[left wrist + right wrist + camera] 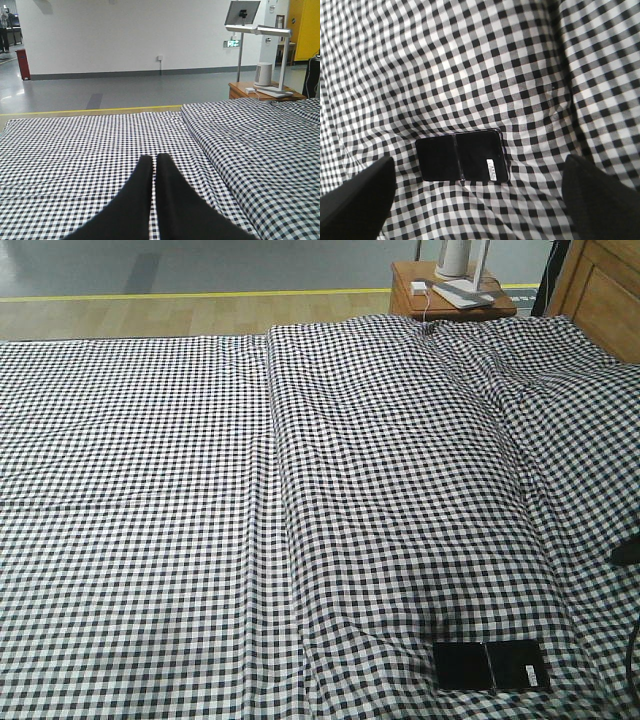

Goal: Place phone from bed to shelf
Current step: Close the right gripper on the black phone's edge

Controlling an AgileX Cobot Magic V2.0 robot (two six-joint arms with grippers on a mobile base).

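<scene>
The black phone [491,665] lies flat on the checked bed [250,500] near the front right corner, its white sticker toward the right end. In the right wrist view the phone [462,155] sits just ahead of my right gripper [480,192], which hovers above the sheet, open wide, its black fingers [357,192] far apart at both sides with nothing between them. My left gripper [153,161] is shut, its two black fingers pressed together over the left part of the bed [75,150], holding nothing. The shelf is out of view.
A reddish-brown bedside table [445,295] with a white lamp base and a charger stands beyond the bed's far right corner. The wooden headboard [605,295] rises at the right. Grey floor with a yellow line [180,295] lies beyond the bed.
</scene>
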